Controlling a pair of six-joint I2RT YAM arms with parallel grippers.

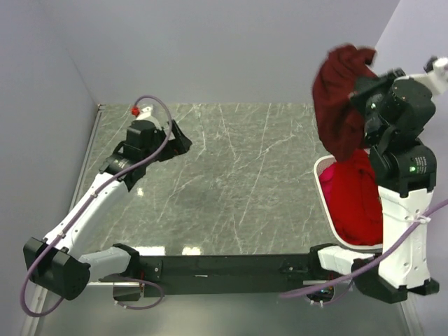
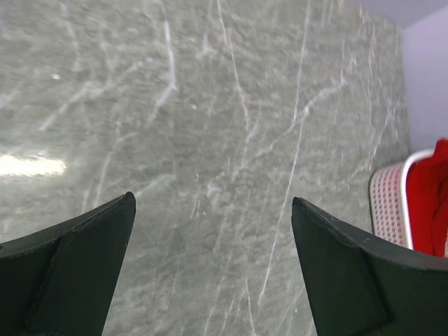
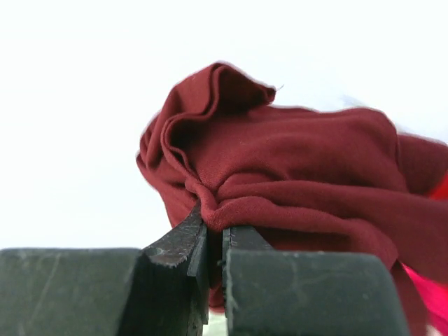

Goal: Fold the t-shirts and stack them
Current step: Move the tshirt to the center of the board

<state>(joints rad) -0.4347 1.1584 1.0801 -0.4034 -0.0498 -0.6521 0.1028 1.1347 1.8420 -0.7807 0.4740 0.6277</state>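
Pinches a bunched fold of the soft, light, droopy maroon t-shirt (image 3: 294, 161) in the right gripper (image 3: 213, 231), high over the far-right basket (image 1: 323, 171) of red t-shirts (image 1: 353, 199), left gripper (image 2: 213, 203) spread wide; likely better retaken at a shoulder.

One t-shirt (image 1: 339, 105) above basket (image 1: 323, 175) of t-shirts (image 1: 353, 203), table's (image 1: 231, 182) right edge.

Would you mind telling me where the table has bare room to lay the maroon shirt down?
The widest bare patch is the middle of the marble table, between the open left fingers and the white basket. The right edge is crowded: red shirts fill the basket, and the maroon shirt hangs above it.
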